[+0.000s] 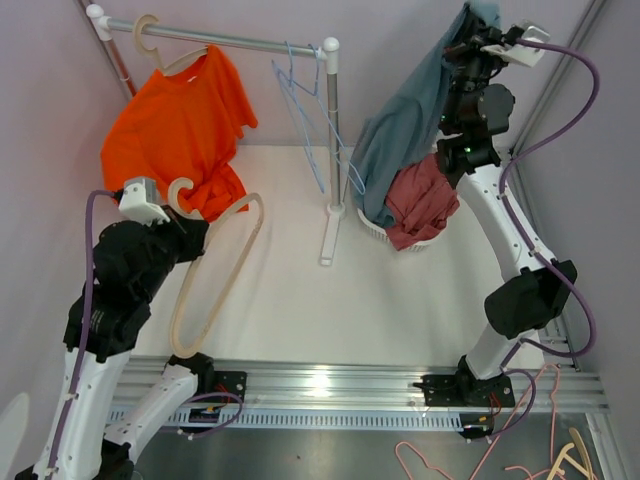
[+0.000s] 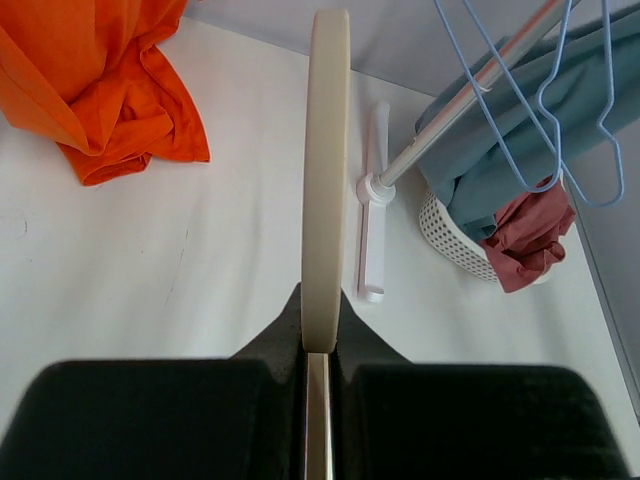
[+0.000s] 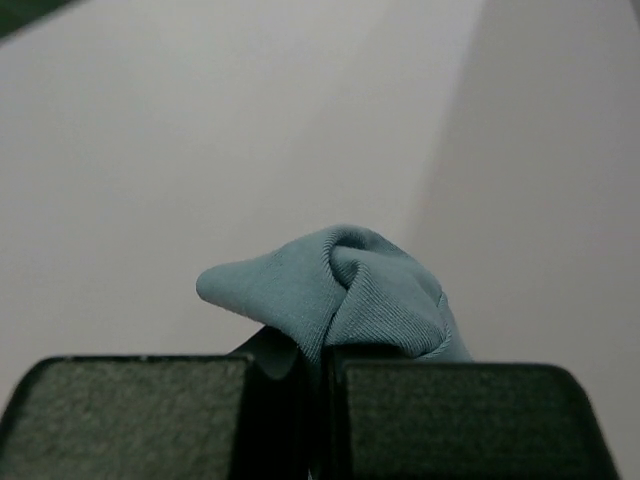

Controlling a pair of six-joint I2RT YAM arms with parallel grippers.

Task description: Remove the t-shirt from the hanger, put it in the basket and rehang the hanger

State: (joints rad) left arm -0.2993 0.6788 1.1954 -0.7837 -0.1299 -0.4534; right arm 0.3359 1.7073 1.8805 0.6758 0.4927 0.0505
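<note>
- The blue-grey t-shirt (image 1: 405, 125) is off the hanger, pinched tight at its top by the raised right gripper (image 3: 318, 365), its lower end draping onto the white basket (image 1: 372, 230)
- The left gripper (image 2: 320, 345) is clamped on the bare cream hanger (image 2: 326, 150), above the table (image 1: 400, 300)
- An orange shirt (image 1: 180, 125) hangs on the rail (image 1: 240, 42)

White table (image 1: 300, 300), rack foot (image 1: 328, 238), white basket (image 2: 450, 235), orange t-shirt (image 2: 120, 150) hem resting on it

This is looking like a robotics lab. Plain walls (image 1: 40, 100) are enclosing the white table (image 1: 400, 300) below the jaws.
</note>
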